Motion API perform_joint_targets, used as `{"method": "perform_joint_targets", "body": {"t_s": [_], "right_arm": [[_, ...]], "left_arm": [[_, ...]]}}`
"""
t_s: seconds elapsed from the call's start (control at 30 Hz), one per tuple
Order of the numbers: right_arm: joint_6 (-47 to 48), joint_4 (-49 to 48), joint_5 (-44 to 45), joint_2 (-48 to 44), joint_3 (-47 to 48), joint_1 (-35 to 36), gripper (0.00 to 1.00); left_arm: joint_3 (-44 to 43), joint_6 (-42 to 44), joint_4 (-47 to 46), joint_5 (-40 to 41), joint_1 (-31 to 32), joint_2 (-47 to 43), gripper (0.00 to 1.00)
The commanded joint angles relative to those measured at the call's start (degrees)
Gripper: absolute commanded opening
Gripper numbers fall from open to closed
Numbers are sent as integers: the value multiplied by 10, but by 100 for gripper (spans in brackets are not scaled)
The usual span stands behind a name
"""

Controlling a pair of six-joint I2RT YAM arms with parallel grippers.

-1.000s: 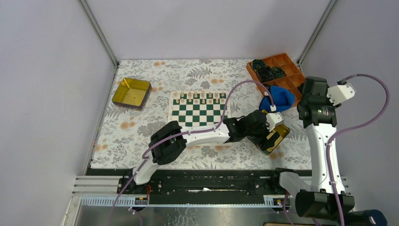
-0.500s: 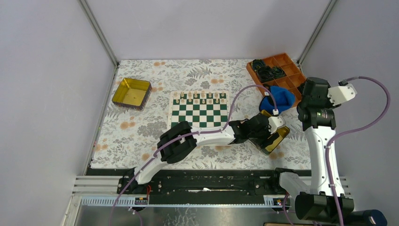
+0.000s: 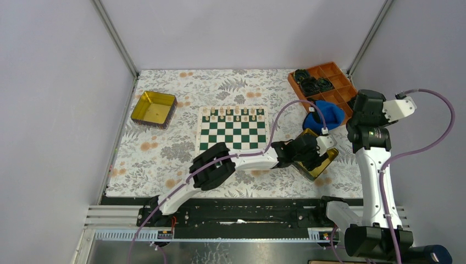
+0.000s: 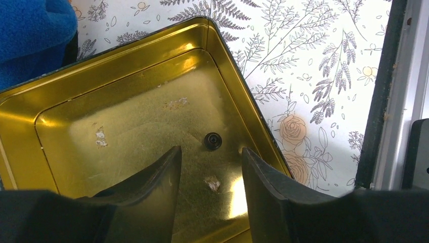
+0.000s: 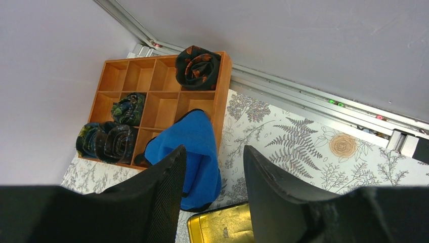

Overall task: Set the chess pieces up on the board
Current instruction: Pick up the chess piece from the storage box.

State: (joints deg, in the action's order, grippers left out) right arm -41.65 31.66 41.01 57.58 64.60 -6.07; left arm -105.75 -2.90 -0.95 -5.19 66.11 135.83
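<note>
The green-and-white board (image 3: pixel 233 132) lies mid-table with a row of cream chess pieces (image 3: pixel 236 113) along its far edge. My left gripper (image 4: pixel 210 152) reaches into the gold tin (image 4: pixel 126 50) right of the board. Its jaws stand apart with nothing between them. One small black chess piece (image 4: pixel 213 140) sits on the tin's floor just beyond the fingertips, in line with the gap. My right gripper (image 5: pixel 213 152) hangs high over the table's right side, open and empty, above the blue cloth (image 5: pixel 189 147) and the tin's corner (image 5: pixel 222 225).
An orange compartment tray (image 3: pixel 329 82) with dark rolled items stands at the back right, the blue cloth (image 3: pixel 324 114) against it. A second gold tin (image 3: pixel 154 108) sits at the left. The table's black near edge (image 4: pixel 377 101) runs in front of the tin.
My left arm has stretched farther right and lowered into the gold tin while its jaws narrowed. The right arm has barely moved.
</note>
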Motion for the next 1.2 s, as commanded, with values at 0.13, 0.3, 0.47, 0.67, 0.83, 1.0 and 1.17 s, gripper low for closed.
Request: {"method": "perform_joint_targets", "body": {"t_s": [0.13, 0.3, 0.47, 0.67, 0.83, 1.0, 1.17], "right_arm": [[4, -41, 6, -9, -13, -3, 52], [-2, -45, 1, -8, -17, -3, 52], [-4, -49, -4, -8, -16, -3, 51], [-5, -49, -4, -9, -17, -3, 52], [-4, -51, -4, -10, -19, -3, 51], [-5, -55, -5, -9, -22, -3, 51], [-2, -57, -4, -7, -22, -3, 52]], "left_arm": [[-35, 0, -39, 8, -4, 32, 51], [-46, -4, -37, 5, -6, 44, 49], [-56, -11, -36, -2, -10, 55, 48], [-74, -20, -35, -13, -11, 68, 46], [-76, -22, -34, -16, -11, 73, 45], [-82, -24, -33, -23, -10, 81, 42], [-89, -26, -33, -27, -10, 87, 39]]}}
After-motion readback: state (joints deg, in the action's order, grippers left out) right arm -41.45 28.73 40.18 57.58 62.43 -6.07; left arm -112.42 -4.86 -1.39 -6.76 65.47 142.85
